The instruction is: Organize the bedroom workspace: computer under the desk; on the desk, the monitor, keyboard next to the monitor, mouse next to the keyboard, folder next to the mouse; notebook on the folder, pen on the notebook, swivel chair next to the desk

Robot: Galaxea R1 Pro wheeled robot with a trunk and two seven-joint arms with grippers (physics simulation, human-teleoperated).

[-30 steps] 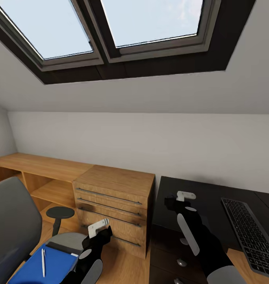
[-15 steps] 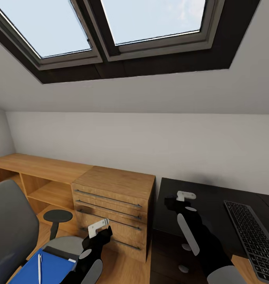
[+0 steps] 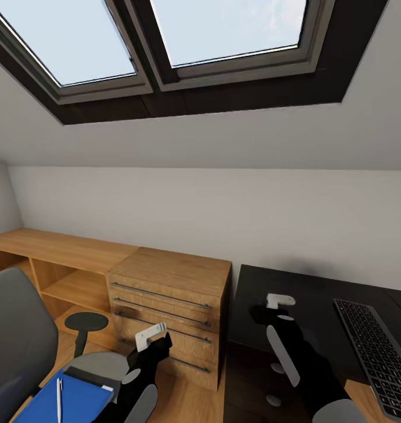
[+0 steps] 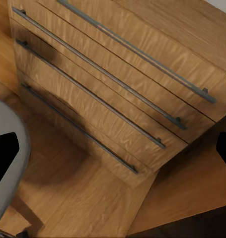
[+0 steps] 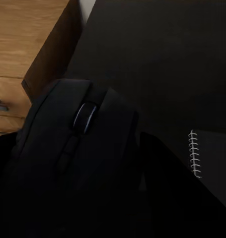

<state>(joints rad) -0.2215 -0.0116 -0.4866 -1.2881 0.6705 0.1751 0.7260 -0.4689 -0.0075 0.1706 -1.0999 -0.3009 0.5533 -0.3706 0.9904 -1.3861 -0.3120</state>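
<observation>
Head view, desk (image 3: 317,299): one black top, bearing one keyboard (image 3: 373,352) along its right edge.
Swivel chair (image 3: 15,341): one; its seat carries one blue folder (image 3: 77,399) with one pen (image 3: 59,399) on top.
Right gripper (image 3: 277,301): fingers closed around one mouse (image 5: 75,144), over the desk's left edge.
Mouse handling: probably light, rigid, smooth; hold by the flanks.
Notebook (image 5: 212,153): one, spiral-bound, on the desk.
Left gripper (image 3: 151,335): empty; opening unclear.

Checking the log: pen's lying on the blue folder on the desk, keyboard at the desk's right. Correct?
Not quite. The pen lies on the blue folder, but that folder is on the chair, not the desk, as the head view shows. The keyboard part holds.
</observation>
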